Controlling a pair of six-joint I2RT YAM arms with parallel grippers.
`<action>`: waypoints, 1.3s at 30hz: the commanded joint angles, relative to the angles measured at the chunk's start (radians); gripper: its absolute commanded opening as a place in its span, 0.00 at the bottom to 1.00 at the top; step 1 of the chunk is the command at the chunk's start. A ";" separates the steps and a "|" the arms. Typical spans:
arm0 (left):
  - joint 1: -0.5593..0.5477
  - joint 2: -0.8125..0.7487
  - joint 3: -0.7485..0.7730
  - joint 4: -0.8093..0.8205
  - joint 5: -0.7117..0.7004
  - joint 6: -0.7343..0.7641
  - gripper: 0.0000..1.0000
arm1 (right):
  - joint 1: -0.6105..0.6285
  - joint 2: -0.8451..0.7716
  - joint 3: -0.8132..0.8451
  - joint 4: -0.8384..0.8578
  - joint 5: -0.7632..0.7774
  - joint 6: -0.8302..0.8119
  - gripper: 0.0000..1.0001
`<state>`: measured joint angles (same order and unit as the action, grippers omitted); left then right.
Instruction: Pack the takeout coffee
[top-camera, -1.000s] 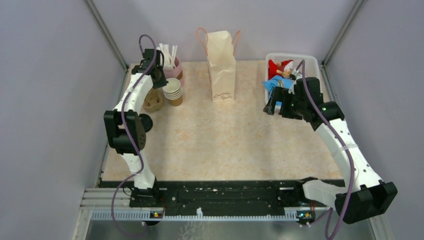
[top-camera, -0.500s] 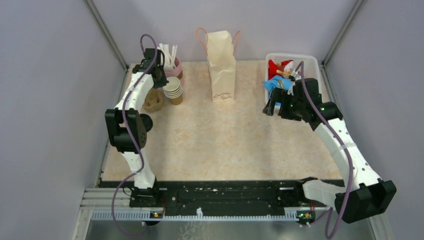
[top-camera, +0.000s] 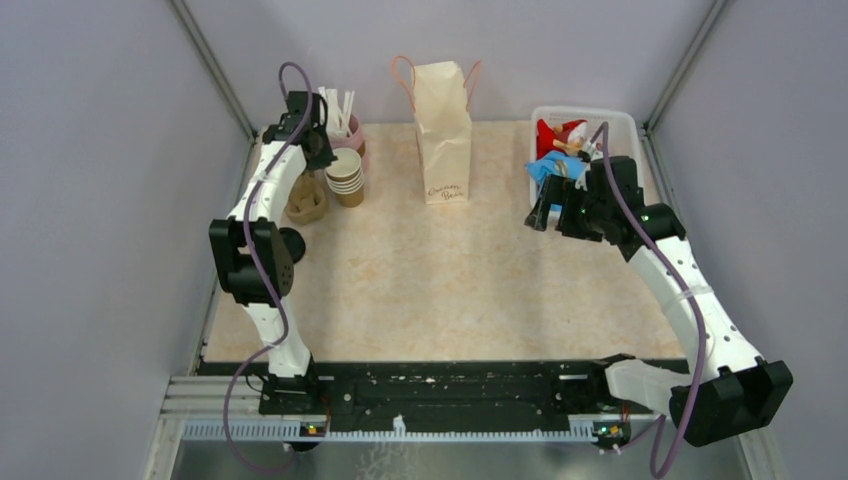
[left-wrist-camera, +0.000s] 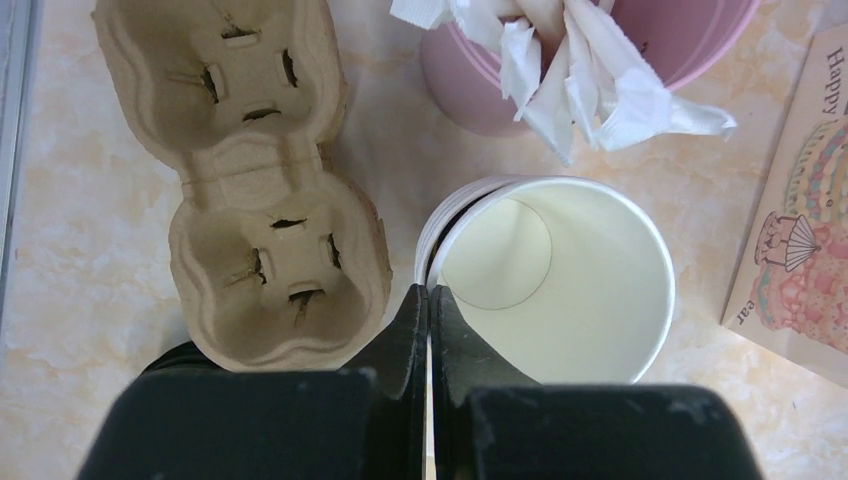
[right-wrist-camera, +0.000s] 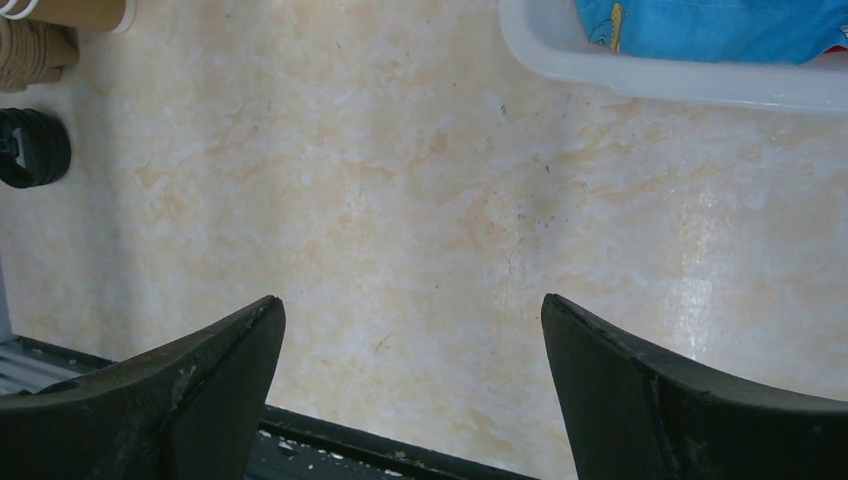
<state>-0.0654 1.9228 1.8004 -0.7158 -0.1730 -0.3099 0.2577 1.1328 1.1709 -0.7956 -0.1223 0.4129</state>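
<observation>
We cannot find the takeout coffee, the little brown cups with black lids, in any of our views, so we cannot say where it is. What we do see is the top cup (left-wrist-camera: 560, 285) of the stack of cups (top-camera: 347, 180) that have no lids. Our left gripper (left-wrist-camera: 428, 300) is pinched tight on that cup's near rim. As far as we can tell, one finger is inside and one is outside.

We think the job right now is to pull this one cup off the stack. To do it well, we should lift straight up and go slowly. Paper cups stick together, so two may come up, or the whole stack may tip. The thin rim could also bend if we tug sideways.

Seen from above, the pink cup (left-wrist-camera: 470, 95) of straws (left-wrist-camera: 560, 60) sits close at 12 o'clock from the stack. The cardboard cup carrier (left-wrist-camera: 250, 170) lies at 8 o'clock. The paper bag (top-camera: 443, 130) stands at 3 o'clock. Farther that way, beside the white bin (top-camera: 622, 122), our right gripper (right-wrist-camera: 410, 305) hangs wide open over bare table and holds nothing.
</observation>
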 joint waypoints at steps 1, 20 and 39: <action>0.001 -0.037 0.050 0.008 0.007 0.010 0.00 | -0.006 -0.013 -0.004 0.029 -0.007 0.002 0.99; 0.001 -0.246 0.117 -0.062 0.059 -0.025 0.00 | -0.006 -0.055 0.021 -0.014 -0.060 -0.029 0.98; -0.792 -0.514 -0.553 0.171 0.017 -0.325 0.00 | -0.006 -0.468 -0.078 -0.281 -0.071 0.016 0.98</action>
<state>-0.7296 1.3487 1.2346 -0.6441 -0.0929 -0.5335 0.2577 0.7448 1.0927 -0.9874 -0.1894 0.4034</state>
